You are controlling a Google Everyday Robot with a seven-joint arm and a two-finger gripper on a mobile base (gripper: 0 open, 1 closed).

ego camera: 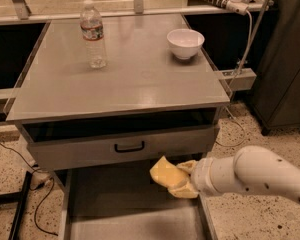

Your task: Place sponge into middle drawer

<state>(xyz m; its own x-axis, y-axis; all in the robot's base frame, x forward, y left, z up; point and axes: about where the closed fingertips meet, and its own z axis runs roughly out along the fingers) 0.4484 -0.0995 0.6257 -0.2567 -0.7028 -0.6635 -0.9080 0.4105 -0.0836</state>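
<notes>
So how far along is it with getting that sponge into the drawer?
Done: the middle drawer stands open and the sponge is picked up. In hand: the gripper holds it above the drawer's right side. Left: lower it in and let go.

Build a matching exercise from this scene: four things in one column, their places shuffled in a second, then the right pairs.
Things
1. water bottle
2. white bowl
3. sponge
4. middle drawer

Places
A. pulled open beneath the drawer front with the black handle
B. upright on the tabletop, back left
C. gripped by the end effector, above the open drawer's right side
D. on the tabletop, back right

Pairs: 1-B, 2-D, 3-C, 4-A
</notes>
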